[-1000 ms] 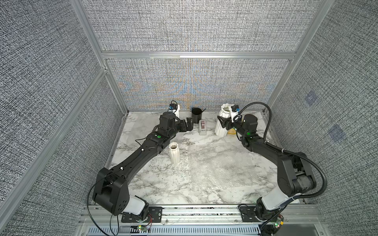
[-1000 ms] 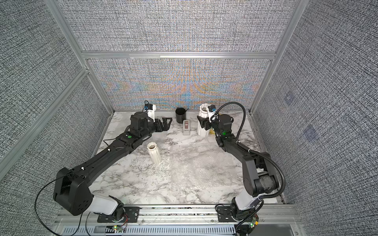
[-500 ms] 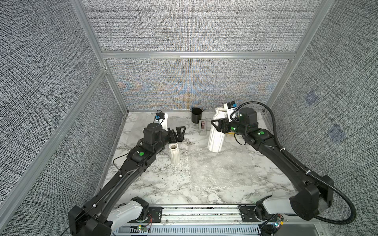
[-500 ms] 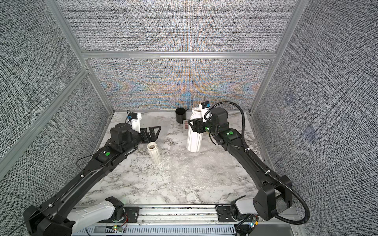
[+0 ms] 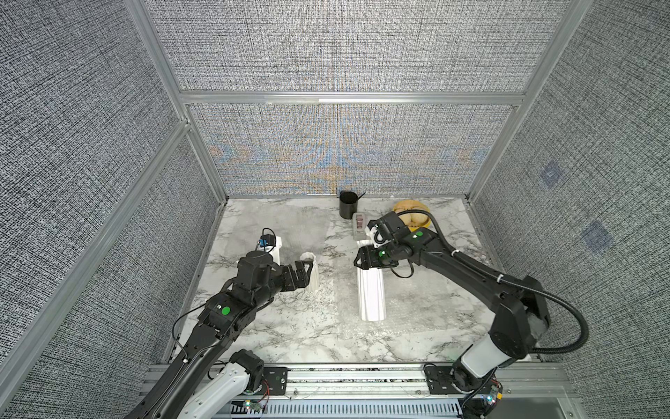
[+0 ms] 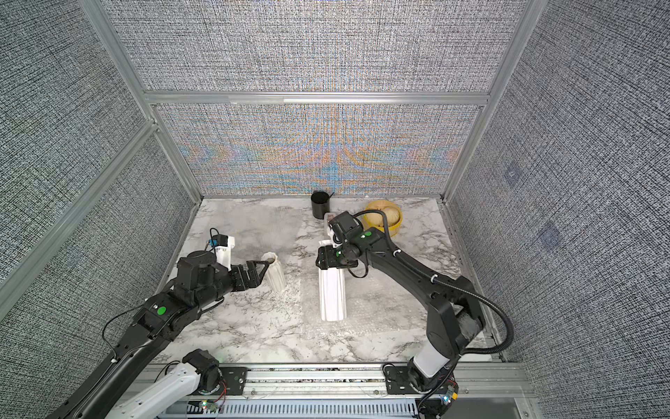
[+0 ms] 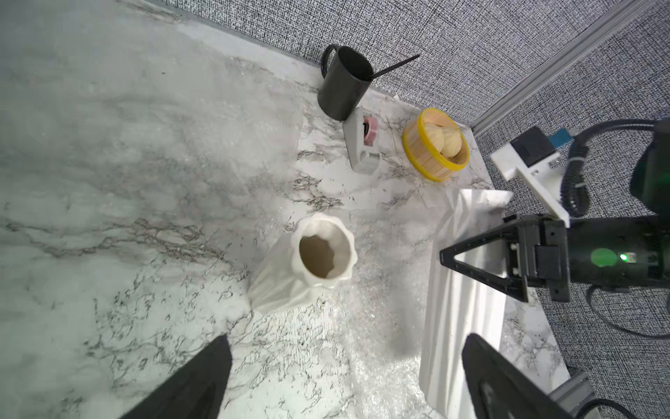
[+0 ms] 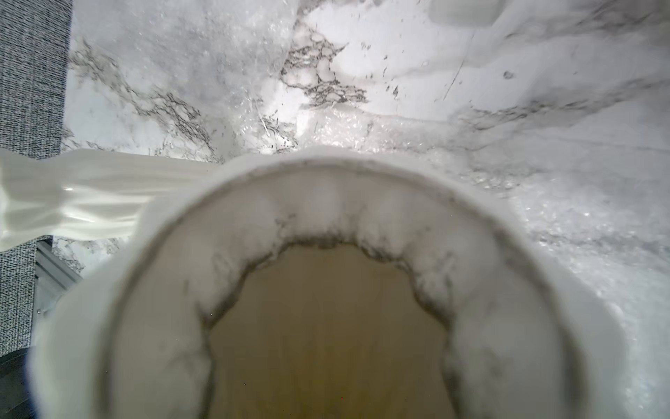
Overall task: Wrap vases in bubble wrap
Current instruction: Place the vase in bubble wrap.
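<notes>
Gripping the tall vase [image 5: 371,297] just under its rim with the right gripper [image 5: 362,262], jaws set wide yet pressed on the ribbed wall from 2 sides, to tip it over and lay it down. Laying it down near the middle of the table [image 5: 290,344], a little toward the right edge, base on or perhaps just above a sheet of bubble wrap [image 5: 417,312]; hard to tell which. Likely staging it there to leave clear sheet for folding up around it. Looking straight down its blurred mouth in the right wrist view, with no fingers in sight. Reaching with the left gripper [image 6: 263,274] from the left edge toward the short vase [image 6: 275,275], jaws spread fully and holding nothing, tips well above it and still short of it. Probably opened that wide to take the flared body between them. Showing in the left wrist view a hazier 2nd sheet [image 7: 217,127] toward the far left corner, with the short vase at or on its near edge. Keeping the black cup [image 5: 348,205], small grey holder [image 5: 359,223] and yellow basket [image 5: 417,217] along the far edge, away from the working area. Yet to wrap either vase.
</notes>
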`<state>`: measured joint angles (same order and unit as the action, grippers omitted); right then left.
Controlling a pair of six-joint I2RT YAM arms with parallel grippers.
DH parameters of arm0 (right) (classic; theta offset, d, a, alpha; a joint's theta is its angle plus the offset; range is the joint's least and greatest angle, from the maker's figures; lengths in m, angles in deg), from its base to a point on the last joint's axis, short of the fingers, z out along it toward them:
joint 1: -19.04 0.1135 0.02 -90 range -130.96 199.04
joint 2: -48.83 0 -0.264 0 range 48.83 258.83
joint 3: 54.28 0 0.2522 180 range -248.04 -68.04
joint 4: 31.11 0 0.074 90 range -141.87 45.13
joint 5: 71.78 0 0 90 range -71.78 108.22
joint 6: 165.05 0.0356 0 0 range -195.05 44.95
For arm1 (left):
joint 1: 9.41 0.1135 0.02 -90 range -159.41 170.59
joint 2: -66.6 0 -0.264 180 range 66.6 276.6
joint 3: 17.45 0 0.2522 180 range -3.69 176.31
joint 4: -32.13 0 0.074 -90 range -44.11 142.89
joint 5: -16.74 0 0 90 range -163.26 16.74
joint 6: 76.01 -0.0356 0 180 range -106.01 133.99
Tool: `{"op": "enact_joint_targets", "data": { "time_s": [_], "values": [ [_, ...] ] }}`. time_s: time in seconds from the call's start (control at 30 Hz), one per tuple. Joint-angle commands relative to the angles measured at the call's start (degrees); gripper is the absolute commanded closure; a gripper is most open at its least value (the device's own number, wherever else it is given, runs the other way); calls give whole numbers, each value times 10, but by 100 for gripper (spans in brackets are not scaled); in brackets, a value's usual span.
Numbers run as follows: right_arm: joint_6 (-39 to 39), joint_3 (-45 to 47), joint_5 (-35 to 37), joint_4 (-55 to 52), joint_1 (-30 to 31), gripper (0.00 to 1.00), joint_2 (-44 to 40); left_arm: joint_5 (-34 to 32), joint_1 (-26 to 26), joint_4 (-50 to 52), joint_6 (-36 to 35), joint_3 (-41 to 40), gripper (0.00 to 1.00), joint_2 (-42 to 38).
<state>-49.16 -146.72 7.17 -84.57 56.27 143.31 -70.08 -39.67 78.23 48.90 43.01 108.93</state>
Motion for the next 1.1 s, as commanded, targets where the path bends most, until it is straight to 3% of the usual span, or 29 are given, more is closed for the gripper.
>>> {"op": "enact_joint_targets", "data": {
  "time_s": [0.0, 0.43, 0.63, 1.07],
  "values": [
    [20, -16, -22, -3, 5, 72, 30, 7, 0, 19, 23, -21, 1, -23],
    [27, -51, -46, -6, 5, 67, 154, 17, 1, 39, 45, -67, 0, -48],
    [42, -60, -38, 16, 3, 53, 207, 22, 0, 48, 54, -76, 1, -51],
    [56, -52, -21, 51, -2, 16, 221, 31, 0, 63, 64, -84, 1, -62]
  ]
}}
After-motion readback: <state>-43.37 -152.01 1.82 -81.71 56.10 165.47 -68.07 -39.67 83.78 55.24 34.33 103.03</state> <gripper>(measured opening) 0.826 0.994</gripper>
